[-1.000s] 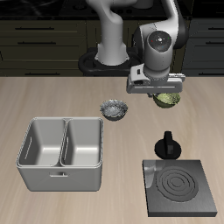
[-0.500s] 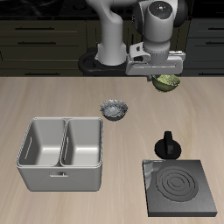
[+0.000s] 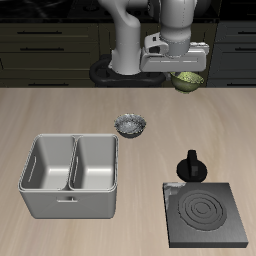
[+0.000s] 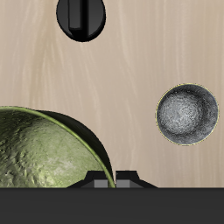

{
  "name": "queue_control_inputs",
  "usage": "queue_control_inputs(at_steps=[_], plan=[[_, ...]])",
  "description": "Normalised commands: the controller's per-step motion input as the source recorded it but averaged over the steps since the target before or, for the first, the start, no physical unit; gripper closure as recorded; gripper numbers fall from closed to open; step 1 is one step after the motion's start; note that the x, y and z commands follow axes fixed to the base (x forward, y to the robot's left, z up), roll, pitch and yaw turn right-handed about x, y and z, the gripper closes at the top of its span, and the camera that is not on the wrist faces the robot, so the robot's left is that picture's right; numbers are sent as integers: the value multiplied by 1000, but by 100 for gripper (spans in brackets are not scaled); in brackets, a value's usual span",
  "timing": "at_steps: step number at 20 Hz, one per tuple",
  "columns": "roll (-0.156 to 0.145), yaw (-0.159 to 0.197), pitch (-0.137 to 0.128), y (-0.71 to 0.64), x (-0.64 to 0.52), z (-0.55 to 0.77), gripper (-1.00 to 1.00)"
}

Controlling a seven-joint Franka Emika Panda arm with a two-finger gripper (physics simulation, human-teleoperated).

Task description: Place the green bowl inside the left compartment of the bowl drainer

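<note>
The green bowl (image 3: 188, 81) hangs in the air above the back of the table, with my gripper (image 3: 184, 74) shut on its rim. In the wrist view the green bowl (image 4: 42, 150) fills much of the picture close to the camera, and the wooden table lies far below it. The bowl drainer (image 3: 71, 203) stands near the table's front edge, well away from the gripper. Its left compartment (image 3: 46, 166) and the well beside it both hold nothing.
A grey-silver bowl (image 3: 130, 124) (image 4: 187, 114) sits on the table between the drainer and the gripper. A black control knob (image 3: 190, 166) (image 4: 83, 17) stands just behind the flat black stove plate (image 3: 208, 213) at the front.
The gripper has risen well above the table with the green bowl in it and turned a little. Everything on the table has stayed where it was.
</note>
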Motion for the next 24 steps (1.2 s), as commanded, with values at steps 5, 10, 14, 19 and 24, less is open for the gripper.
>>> queue_control_inputs(at_steps=[5, 10, 14, 19, 24], plan=[[-45, 25, -16, -288, 32, 57, 100], [-40, 10, -10, -340, -26, 101, 100], [-24, 5, -24, -284, -107, 135, 100], [-48, 34, -14, -380, -90, 92, 100], [-32, 12, -32, -450, -120, 206, 100]])
